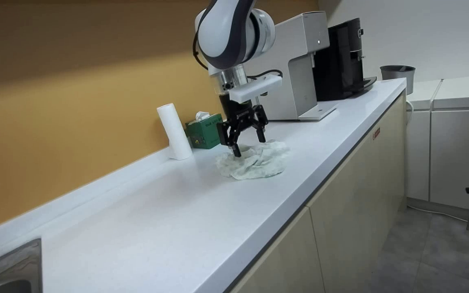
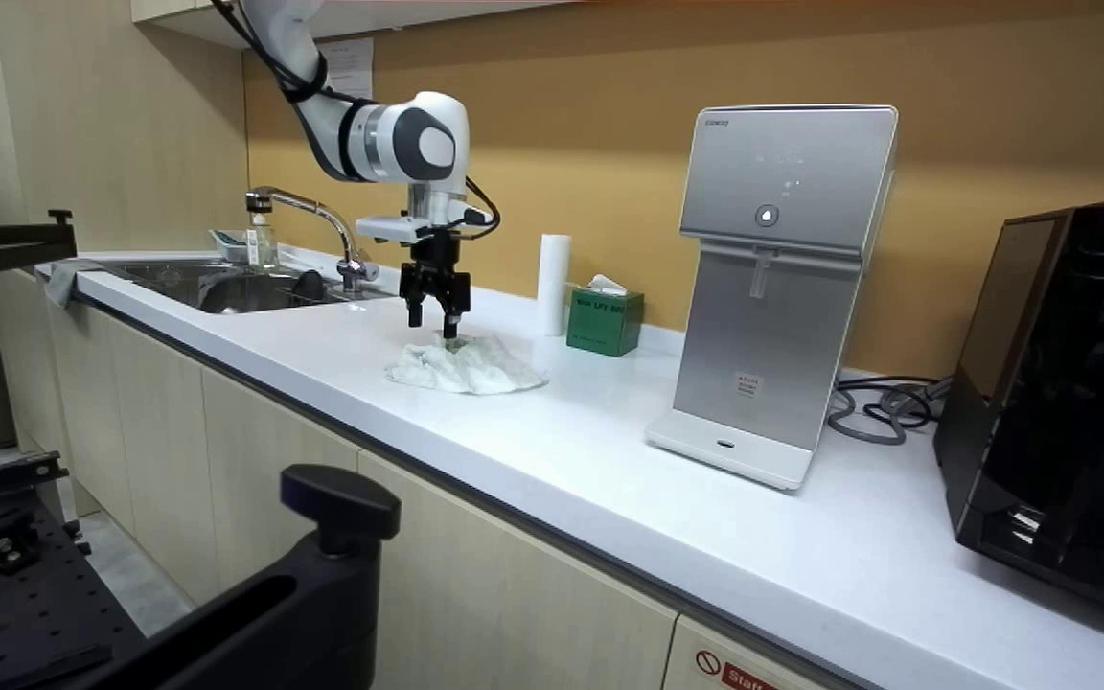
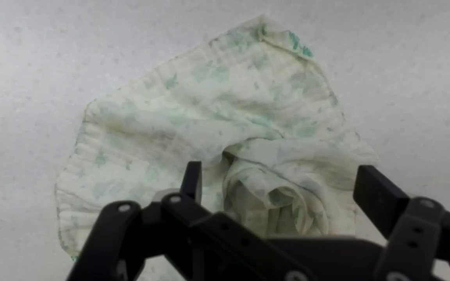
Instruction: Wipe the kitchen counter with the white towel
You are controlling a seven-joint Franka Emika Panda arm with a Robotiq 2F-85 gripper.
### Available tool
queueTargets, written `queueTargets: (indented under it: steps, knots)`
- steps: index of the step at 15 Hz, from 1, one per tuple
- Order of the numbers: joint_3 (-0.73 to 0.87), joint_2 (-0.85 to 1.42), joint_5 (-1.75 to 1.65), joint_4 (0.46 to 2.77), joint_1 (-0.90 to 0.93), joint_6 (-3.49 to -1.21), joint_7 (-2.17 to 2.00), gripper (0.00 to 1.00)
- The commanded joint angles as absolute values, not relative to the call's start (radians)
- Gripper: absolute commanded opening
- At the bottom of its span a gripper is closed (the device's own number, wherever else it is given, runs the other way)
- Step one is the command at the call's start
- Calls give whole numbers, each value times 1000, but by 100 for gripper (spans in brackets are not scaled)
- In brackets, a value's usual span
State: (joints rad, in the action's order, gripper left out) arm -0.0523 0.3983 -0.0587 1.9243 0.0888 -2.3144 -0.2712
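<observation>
The white towel has pale green marks. It lies crumpled on the white kitchen counter (image 1: 149,232), and shows in both exterior views (image 1: 261,165) (image 2: 471,372). In the wrist view the towel (image 3: 193,101) is spread out, with a raised, folded bunch at the lower middle. My black gripper shows in both exterior views (image 1: 250,147) (image 2: 433,329), pointing down just above the towel. In the wrist view the gripper (image 3: 277,171) is open, its fingers wide apart on either side of the bunch. Nothing is held. Whether a fingertip touches the cloth I cannot tell.
A paper towel roll (image 1: 175,132) and a green tissue box (image 1: 205,132) stand by the wall. A silver water dispenser (image 2: 772,316) and a black machine (image 2: 1069,412) stand further along the counter. A sink (image 2: 245,287) with a faucet (image 2: 322,216) is at the opposite end.
</observation>
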Motion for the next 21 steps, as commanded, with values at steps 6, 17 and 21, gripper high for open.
queueTargets:
  steps: [6, 17, 21]
  knots:
    - [-3, 505, -36, 1808, 104, -2297, -302, 100]
    - [-5, 560, 66, 1798, 132, -2389, -343, 10]
    - [-11, 512, 91, 1835, 119, -2381, -312, 0]
